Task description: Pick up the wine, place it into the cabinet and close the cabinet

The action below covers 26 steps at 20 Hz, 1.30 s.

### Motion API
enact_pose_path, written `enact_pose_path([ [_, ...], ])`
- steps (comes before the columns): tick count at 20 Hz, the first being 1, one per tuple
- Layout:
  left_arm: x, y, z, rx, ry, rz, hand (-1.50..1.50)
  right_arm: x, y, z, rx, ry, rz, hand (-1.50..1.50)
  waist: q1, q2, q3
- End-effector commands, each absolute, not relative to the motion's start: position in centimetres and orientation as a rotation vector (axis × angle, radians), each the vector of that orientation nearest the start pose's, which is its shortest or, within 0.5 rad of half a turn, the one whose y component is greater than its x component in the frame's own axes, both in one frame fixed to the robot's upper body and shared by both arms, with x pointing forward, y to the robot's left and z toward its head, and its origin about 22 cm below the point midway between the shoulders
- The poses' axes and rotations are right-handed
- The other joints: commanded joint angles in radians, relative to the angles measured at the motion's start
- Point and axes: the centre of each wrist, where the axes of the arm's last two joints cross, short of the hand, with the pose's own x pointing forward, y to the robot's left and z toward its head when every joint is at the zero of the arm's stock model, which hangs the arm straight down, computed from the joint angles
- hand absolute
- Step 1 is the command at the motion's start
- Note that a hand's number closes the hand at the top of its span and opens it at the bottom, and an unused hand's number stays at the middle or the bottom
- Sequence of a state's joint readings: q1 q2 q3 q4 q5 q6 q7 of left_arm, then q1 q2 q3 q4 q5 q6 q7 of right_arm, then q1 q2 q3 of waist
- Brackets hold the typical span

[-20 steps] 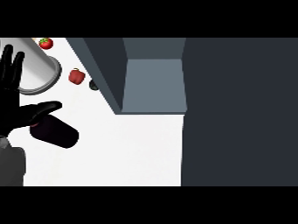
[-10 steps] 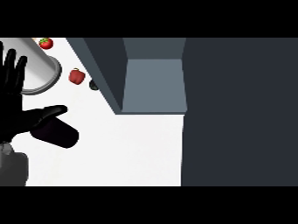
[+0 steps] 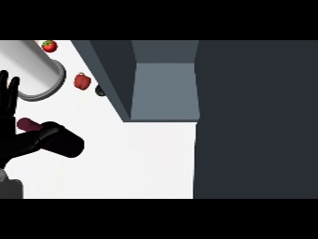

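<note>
The dark wine bottle with a maroon neck [image 3: 54, 137] is lying on the white counter [image 3: 141, 158] at the left of the frame, under the black left hand [image 3: 3, 121], whose fingers are spreading upward while its thumb is lying across the bottle. The open grey cabinet [image 3: 162, 91] is sitting upper centre, beside a red pepper [image 3: 82, 80].

White counter [image 3: 141, 158], dark grey wall [image 3: 265, 121] at right, red pepper [image 3: 82, 80] & tomato [image 3: 49, 45] near top left

We see flat, even light on the white counter [image 3: 141, 158], no glare, while the cabinet [image 3: 162, 91] stays dim grey.
</note>
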<state>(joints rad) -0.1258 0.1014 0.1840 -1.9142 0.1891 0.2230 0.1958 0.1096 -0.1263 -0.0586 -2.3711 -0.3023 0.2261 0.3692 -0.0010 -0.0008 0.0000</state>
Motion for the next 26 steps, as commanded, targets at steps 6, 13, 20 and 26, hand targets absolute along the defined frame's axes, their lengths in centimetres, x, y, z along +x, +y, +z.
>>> enact_pose_path([
  [6, 23.7, 30.5, 8.5, 0.151, -1.791, 0.375, -1.5, 13.8, -24.2, 17.0, 0.235, -1.904, 0.241, -1.5, -0.003, 0.0, 0.0],
  [13, 22.0, 32.8, 8.6, 0.182, -1.736, 0.36, -1.5, 16.8, -24.9, 15.2, 0.26, -1.908, 0.228, -1.5, 0.002, 0.0, 0.0],
  [20, 22.7, 33.2, 2.9, 0.216, -1.723, 0.367, -1.5, 13.9, -24.5, 17.7, 0.267, -1.902, 0.229, -1.5, -0.003, 0.0, 0.0],
  [26, 22.0, 35.6, -0.2, 0.251, -1.681, 0.382, -1.5, 14.3, -25.6, 16.1, 0.251, -1.891, 0.239, -1.5, -0.005, 0.001, 0.0],
])
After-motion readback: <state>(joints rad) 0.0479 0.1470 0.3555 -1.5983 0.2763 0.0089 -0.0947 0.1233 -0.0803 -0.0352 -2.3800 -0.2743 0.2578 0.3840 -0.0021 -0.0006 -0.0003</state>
